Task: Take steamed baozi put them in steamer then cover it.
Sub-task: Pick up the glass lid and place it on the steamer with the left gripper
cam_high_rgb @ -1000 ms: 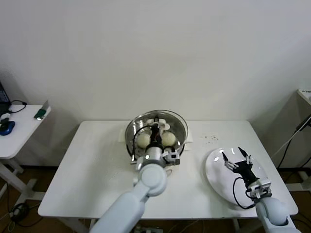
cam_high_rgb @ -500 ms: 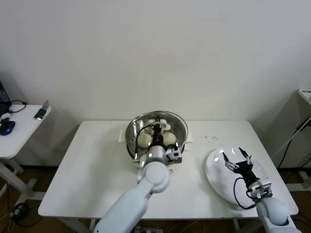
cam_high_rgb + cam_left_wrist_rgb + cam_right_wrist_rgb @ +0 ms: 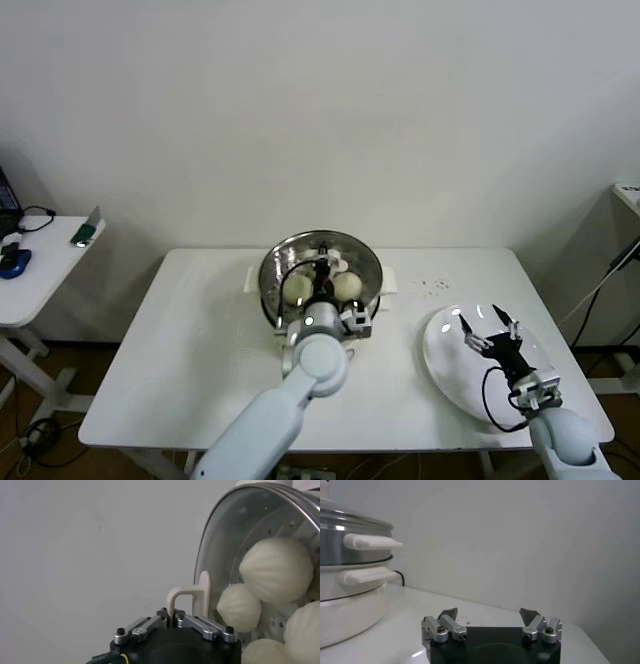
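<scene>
The left gripper [image 3: 322, 268] sits right over the steamer [image 3: 272, 290], fingers pinched together on the white handle [image 3: 192, 596] of the glass lid [image 3: 322, 262], which looks like it's resting on the steamer's rim. Through the glass you can see the steamed baozi [image 3: 276, 570] inside the pot, cream-white and domed, bunched close together; the head view shows two of them clearly either side of the gripper. The left arm [image 3: 300, 390] reaches up from the near edge to the pot. The right gripper [image 3: 486, 333] hovers over the flat white plate [image 3: 440, 355] on the right side of the table, fingers spread apart, holding nothing. From the right wrist camera the steamer's white side handles [image 3: 371, 541] and white base [image 3: 347, 612] show off to the side. Everything's on a white table [image 3: 200, 340], steamer toward the far middle, plate near right. Behind is a plain white wall [image 3: 320, 110]. At the far left there's a smaller white side table [image 3: 35, 285] with a few small items on it, and cables on the floor under it.
</scene>
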Tool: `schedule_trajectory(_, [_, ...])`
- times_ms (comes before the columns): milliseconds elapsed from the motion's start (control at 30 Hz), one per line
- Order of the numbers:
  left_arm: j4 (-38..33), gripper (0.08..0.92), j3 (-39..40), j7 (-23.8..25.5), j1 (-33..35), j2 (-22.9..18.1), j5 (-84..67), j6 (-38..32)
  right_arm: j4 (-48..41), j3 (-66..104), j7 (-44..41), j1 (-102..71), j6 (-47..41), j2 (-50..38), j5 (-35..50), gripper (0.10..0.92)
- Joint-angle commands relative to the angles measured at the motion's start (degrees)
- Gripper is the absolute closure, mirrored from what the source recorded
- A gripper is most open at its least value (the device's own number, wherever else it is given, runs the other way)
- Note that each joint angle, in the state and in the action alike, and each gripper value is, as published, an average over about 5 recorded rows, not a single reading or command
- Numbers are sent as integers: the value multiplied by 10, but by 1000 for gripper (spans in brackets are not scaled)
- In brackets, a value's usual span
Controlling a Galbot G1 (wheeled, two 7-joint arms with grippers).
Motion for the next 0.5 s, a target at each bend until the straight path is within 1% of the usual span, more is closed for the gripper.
schedule_trajectory(33, [11,852,2,-14,-2,1,-8,25,-1,-1,-1,3,0,-2,0,203])
schedule_trajectory(500, [25,852,7,-38,-6,7,-12,19,1,2,-6,0,1,-1,-1,203])
